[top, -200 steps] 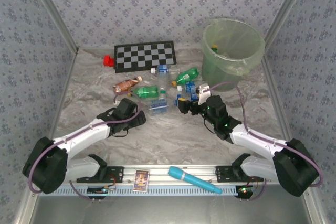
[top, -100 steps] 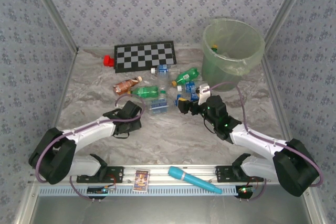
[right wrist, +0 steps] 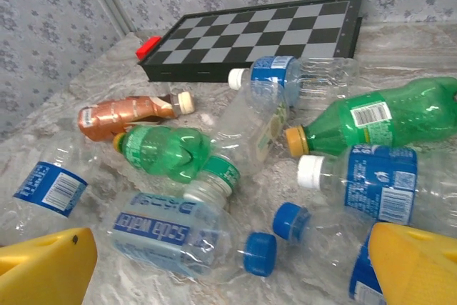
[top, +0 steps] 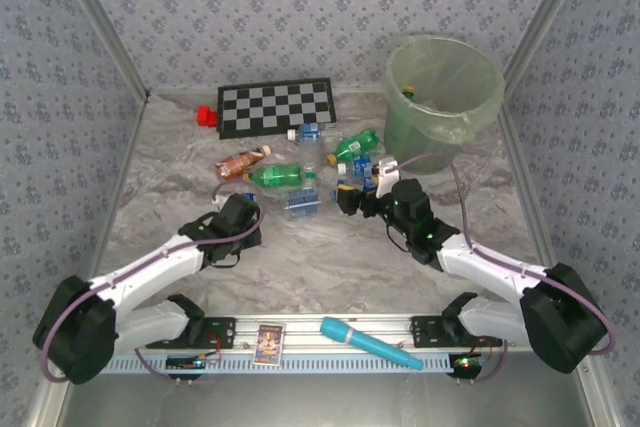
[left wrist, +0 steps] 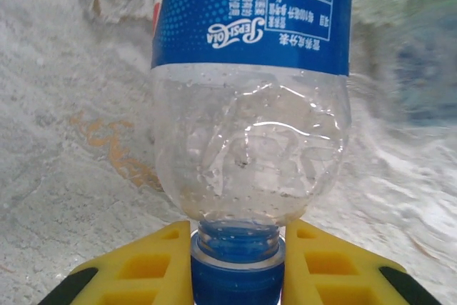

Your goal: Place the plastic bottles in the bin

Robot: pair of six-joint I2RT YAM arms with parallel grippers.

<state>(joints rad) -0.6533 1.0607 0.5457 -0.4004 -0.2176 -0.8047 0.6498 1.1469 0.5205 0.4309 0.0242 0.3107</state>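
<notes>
Eight or so crushed plastic bottles (top: pixel 300 182) are jumbled mid-table (top: pixel 330 257), reaching close to the bin (top: pixel 430 132) in the far right corner. The left gripper (left wrist: pixel 237 269) has its yellow fingers (left wrist: pixel 136 269) pinched on the blue cap of a clear Pepsi bottle (left wrist: pixel 250 141). The bottle's other end runs off the top of the wrist view, and everything behind it is blur (can't tell whether it's touching the marbled surface).

The right gripper (right wrist: pixel 228 248) is spread wide with nothing in it, well above the table at the right side of the pile. One finger hides part of a blue-labelled bottle (right wrist: pixel 378 187), and another bottle (right wrist: pixel 43 187) is chopped off by the left frame edge. Between them lie a brown bottle (right wrist: pixel 121 113) and a green bottle (right wrist: pixel 168 149).

A chessboard (top: pixel 277 105) lies along the far edge with a red block (top: pixel 207 115) at its left end. There's something green in the bin, too small to make out. A turquoise tube (top: pixel 370 343) lies at the near edge.
</notes>
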